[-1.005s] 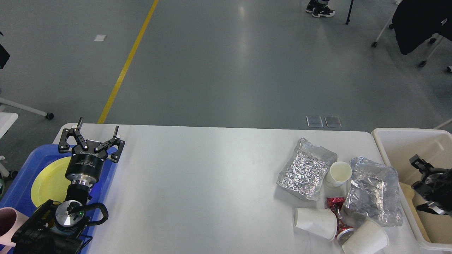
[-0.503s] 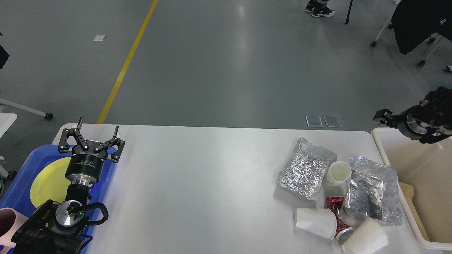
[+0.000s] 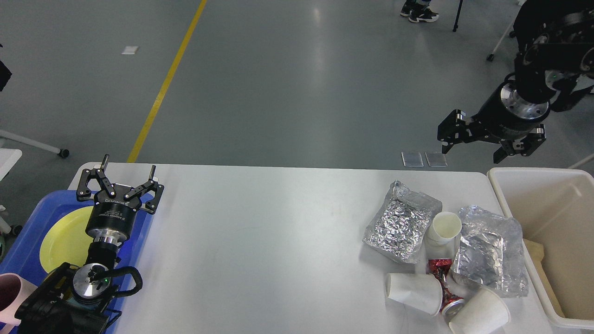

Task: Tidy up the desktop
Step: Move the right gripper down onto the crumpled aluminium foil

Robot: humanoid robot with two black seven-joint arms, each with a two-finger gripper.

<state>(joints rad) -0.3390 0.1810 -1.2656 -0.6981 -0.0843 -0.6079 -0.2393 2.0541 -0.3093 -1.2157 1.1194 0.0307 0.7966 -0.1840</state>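
The right end effector (image 3: 492, 144) hangs released and empty above the bench (image 3: 278, 232). The left end effector (image 3: 121, 178) is released too. Next it must descend onto the upright paper cup (image 3: 444, 228).

The right gripper (image 3: 482, 149) has risen out of the cream bin (image 3: 510, 195) and now hangs above the desk's (image 3: 278, 241) far right corner, fingers spread.

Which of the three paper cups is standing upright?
The paper cup between the two foil sheets, mouth facing up; the other two cups lie on their sides nearer me.
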